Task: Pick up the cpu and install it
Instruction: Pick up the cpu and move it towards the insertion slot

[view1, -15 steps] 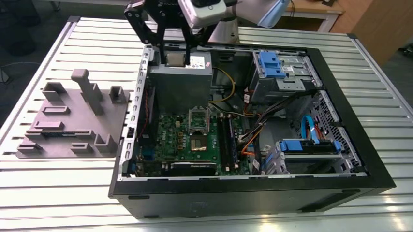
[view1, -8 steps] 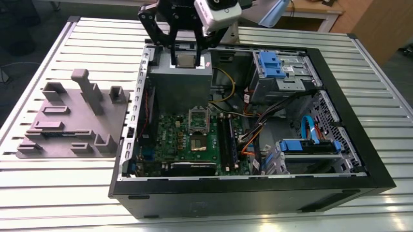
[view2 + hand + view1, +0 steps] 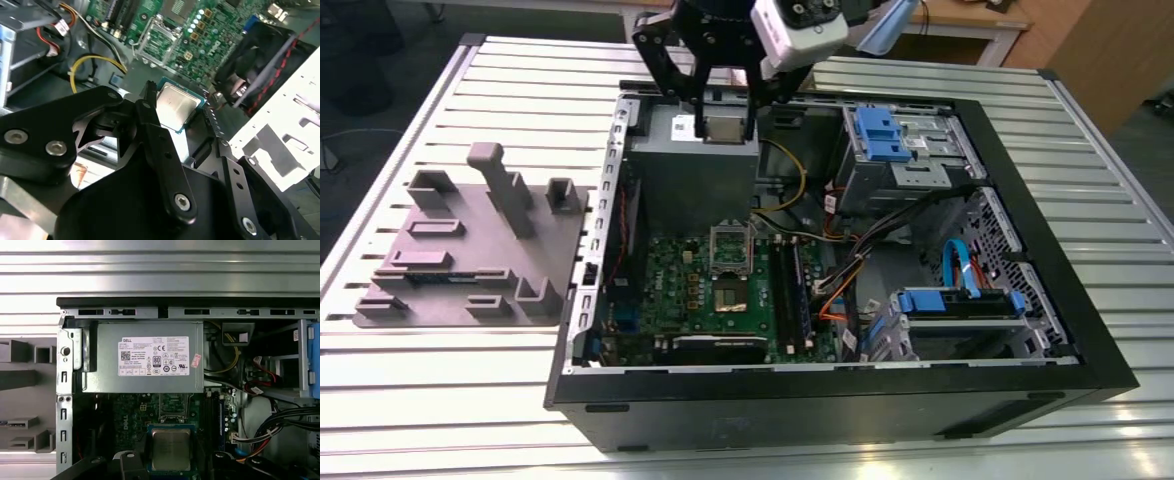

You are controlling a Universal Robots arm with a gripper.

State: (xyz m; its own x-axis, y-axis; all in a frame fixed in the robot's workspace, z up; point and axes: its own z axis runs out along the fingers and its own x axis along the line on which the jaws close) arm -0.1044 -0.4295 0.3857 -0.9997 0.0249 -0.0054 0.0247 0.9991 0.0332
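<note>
The cpu is a small square chip with a shiny silver top. It hangs in the air over the back of the open computer case, above the grey power supply. My gripper is shut on the cpu, with a black finger against each of two opposite edges. Both wrist views show the cpu flat between the fingers. The empty square socket lies on the green motherboard, lower down and apart from the chip.
A grey moulded plate with upright blocks lies on the slatted table at the exterior view's left. Inside the case are blue drive brackets, bundles of cables, memory slots and a black fan. The power supply's white label faces the first wrist camera.
</note>
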